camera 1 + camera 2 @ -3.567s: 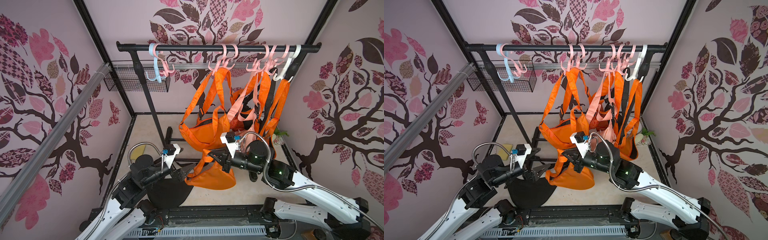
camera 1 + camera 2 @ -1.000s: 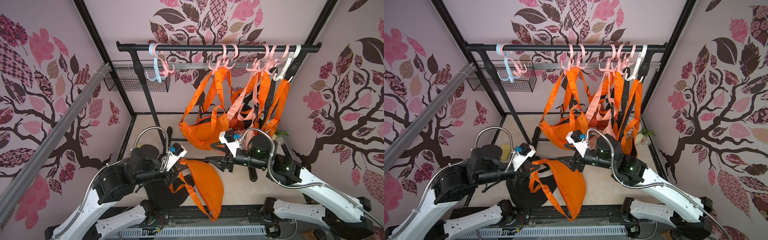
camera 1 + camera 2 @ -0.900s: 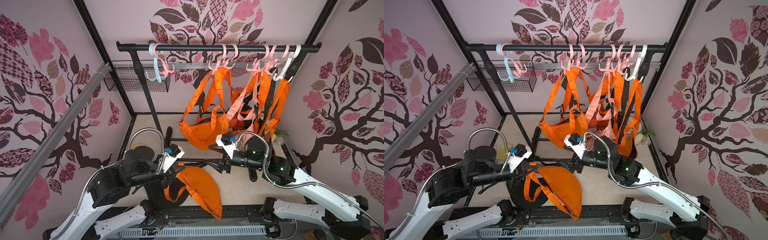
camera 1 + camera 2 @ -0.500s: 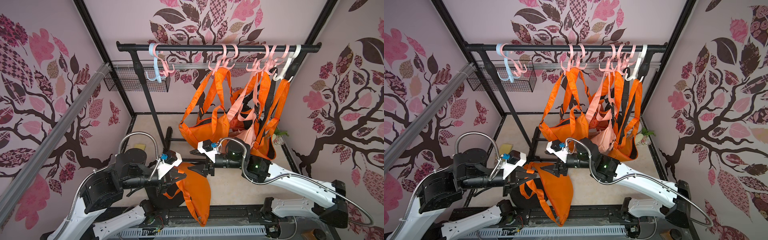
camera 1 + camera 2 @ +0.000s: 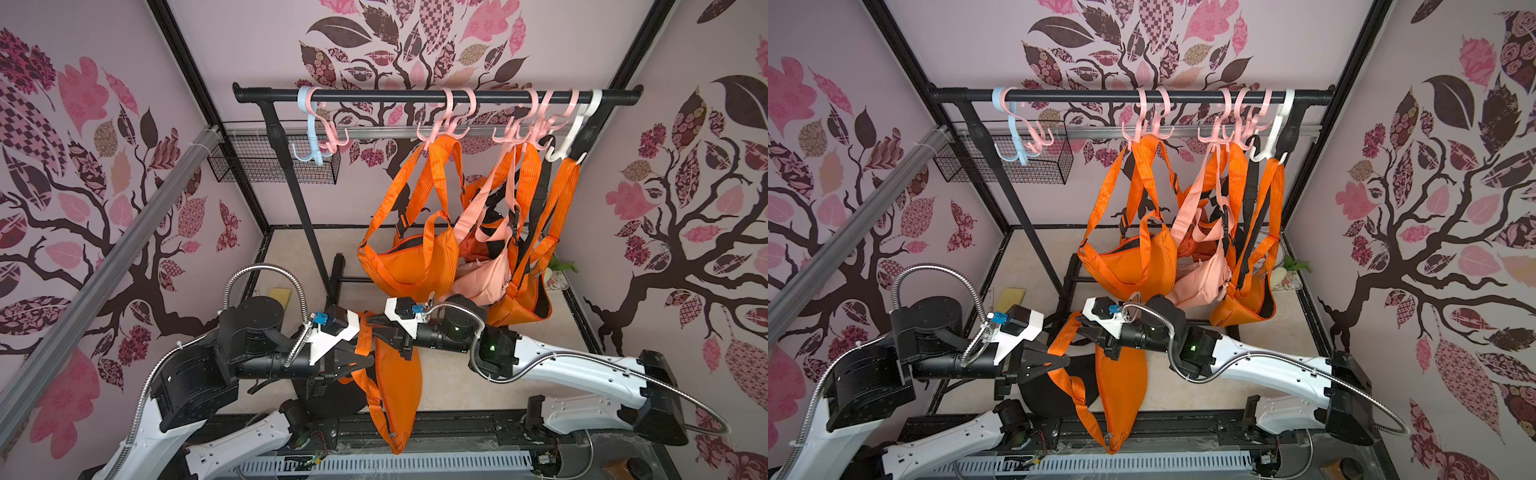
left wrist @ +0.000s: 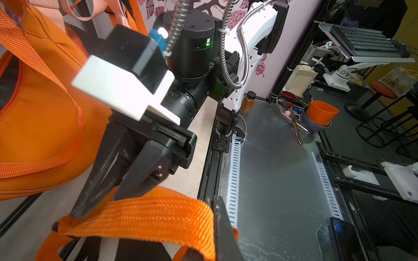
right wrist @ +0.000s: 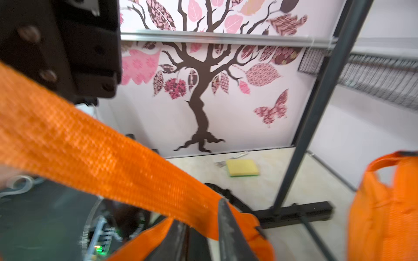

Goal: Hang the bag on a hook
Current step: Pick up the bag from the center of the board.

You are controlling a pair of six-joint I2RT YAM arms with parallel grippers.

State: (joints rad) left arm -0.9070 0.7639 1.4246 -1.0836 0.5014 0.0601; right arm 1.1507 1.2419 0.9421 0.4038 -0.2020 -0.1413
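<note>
An orange bag (image 5: 397, 386) (image 5: 1121, 382) hangs lengthwise low at the front, held up by its strap (image 5: 365, 337). My left gripper (image 5: 369, 362) (image 5: 1065, 360) is shut on that strap (image 6: 147, 217), which is pinched at its tip (image 6: 214, 205). My right gripper (image 5: 374, 326) (image 5: 1084, 328) meets it from the right and is shut on the same strap (image 7: 101, 153) at its jaws (image 7: 203, 217). The black rail (image 5: 374, 94) carries pink hooks. A blue hook (image 5: 309, 139) and a pink hook (image 5: 332, 139) at its left end are bare.
Several bags hang on the rail's right half: an orange one (image 5: 411, 262), a pink one (image 5: 482, 278), another orange one (image 5: 523, 299). The rack's slanted post (image 5: 303, 216) stands left of them. A wire basket (image 5: 274, 162) is on the back wall, a yellow sponge (image 5: 280, 295) on the floor.
My right gripper has swung left to the left gripper and closed on the strap. The left arm has pulled back and left; the bag now hangs straight down.
</note>
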